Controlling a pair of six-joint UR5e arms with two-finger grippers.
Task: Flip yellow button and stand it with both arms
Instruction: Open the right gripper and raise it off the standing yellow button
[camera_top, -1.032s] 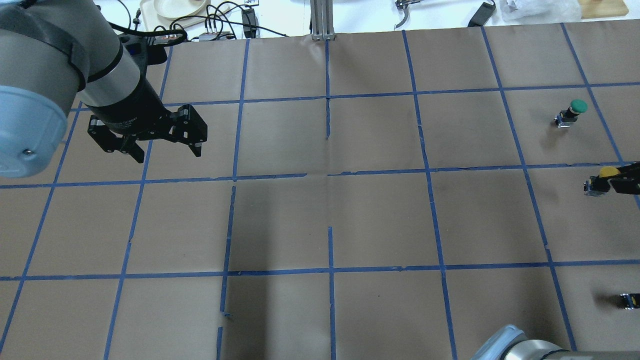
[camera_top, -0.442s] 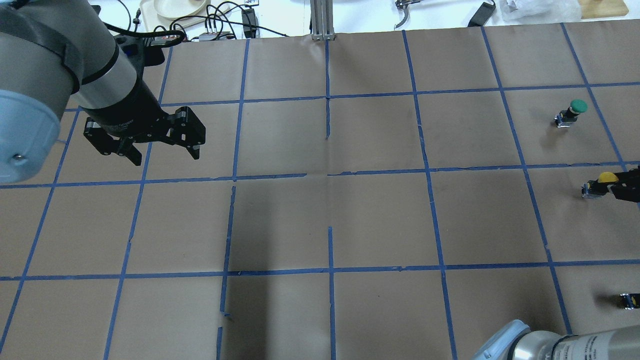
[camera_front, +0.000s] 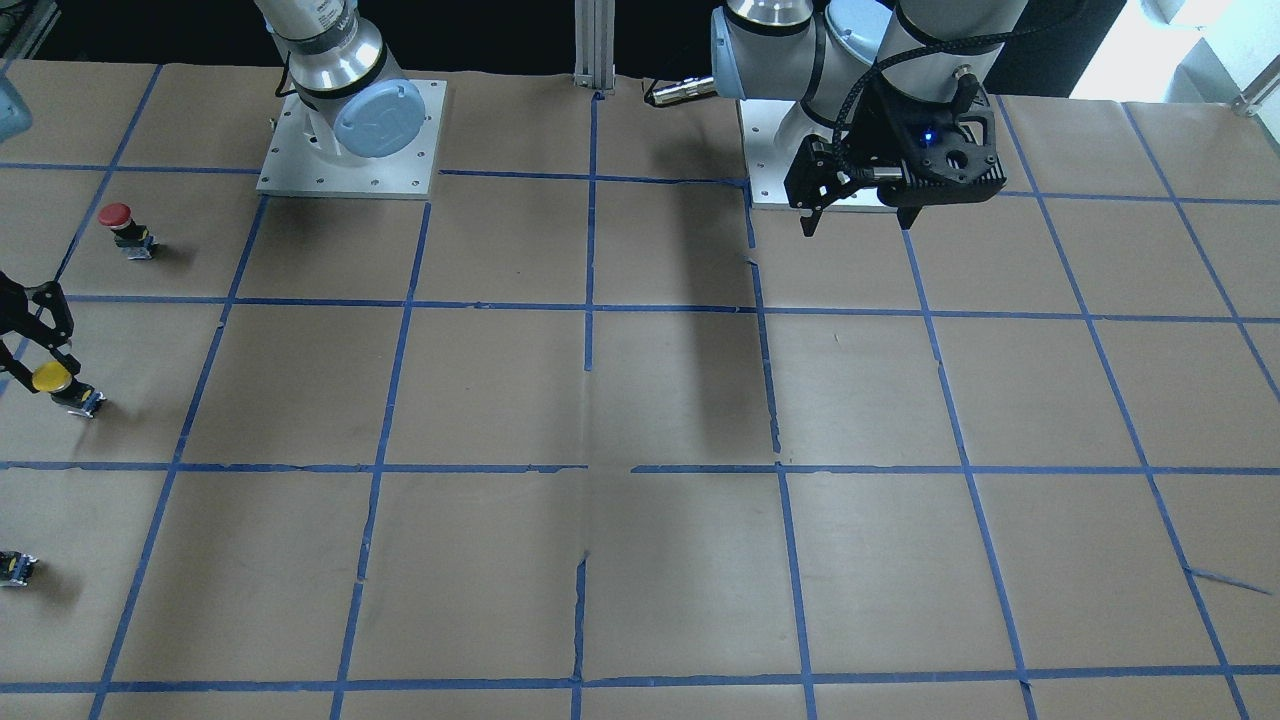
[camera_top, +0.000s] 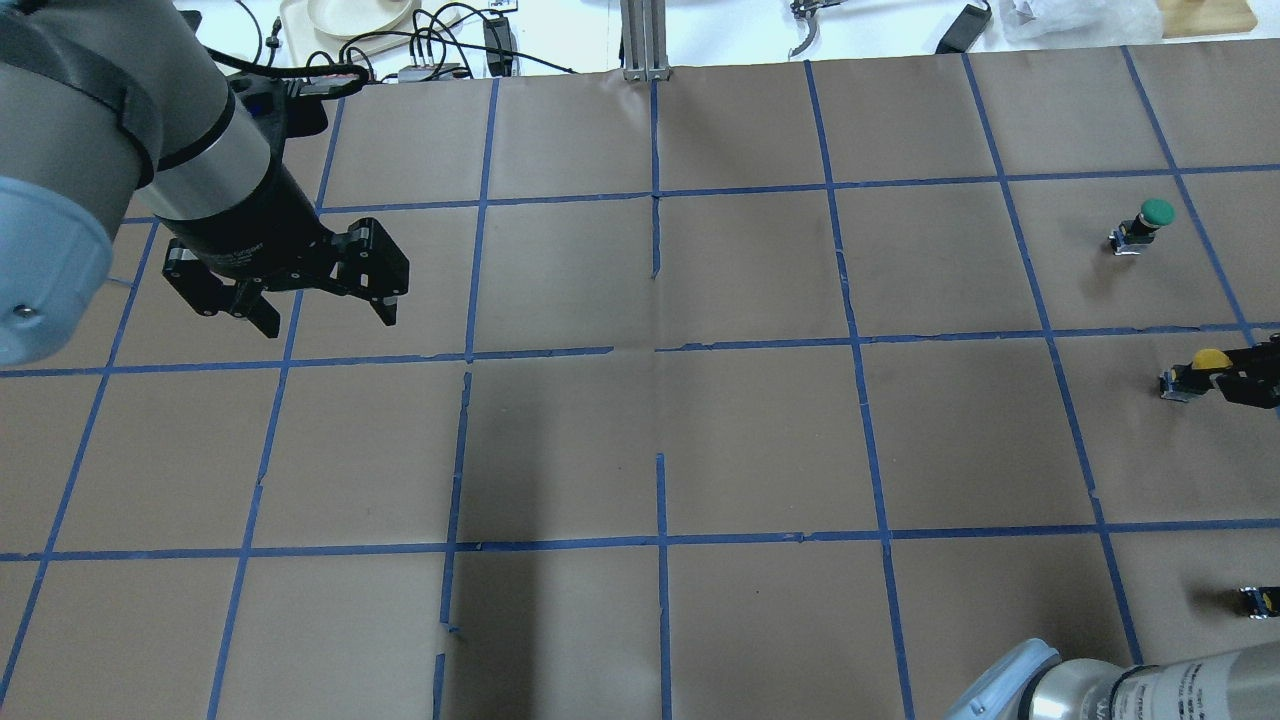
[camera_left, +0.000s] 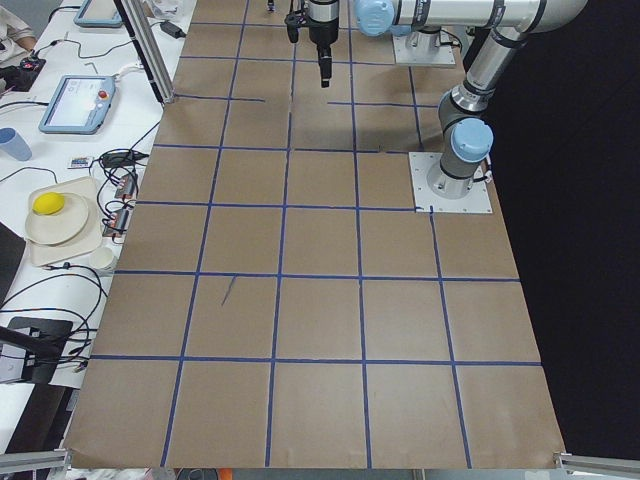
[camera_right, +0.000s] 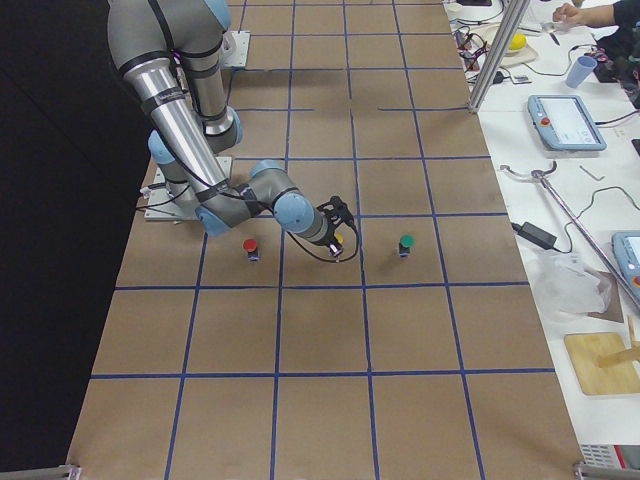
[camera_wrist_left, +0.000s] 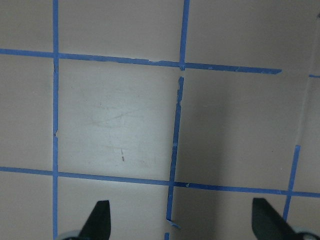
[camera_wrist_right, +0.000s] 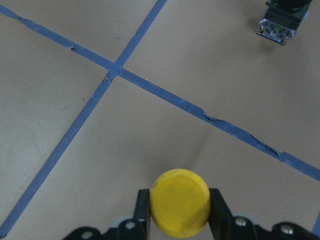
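The yellow button (camera_wrist_right: 180, 202), a round yellow cap on a dark block body, sits at the table's right edge in the overhead view (camera_top: 1210, 358) and at the left edge in the front view (camera_front: 50, 378). My right gripper (camera_wrist_right: 179, 210) is shut on it, one finger on each side of the cap. Only the gripper's tips show in the overhead view (camera_top: 1250, 378). The button is upright, its body under the cap. My left gripper (camera_top: 328, 318) hangs open and empty over the far left squares, also seen in the front view (camera_front: 855, 225) and left wrist view (camera_wrist_left: 181, 220).
A green-capped button (camera_top: 1150, 218) stands beyond the yellow one. A red-capped button (camera_front: 118, 222) stands on its robot side. A small dark part (camera_top: 1258, 600) shows at the overhead view's right edge. Brown paper with a blue tape grid (camera_top: 660, 350) covers the table.
The right gripper and the yellow button have shifted slightly toward the robot and the table's middle. The left gripper has barely moved. The right arm's elbow shows more at the bottom.
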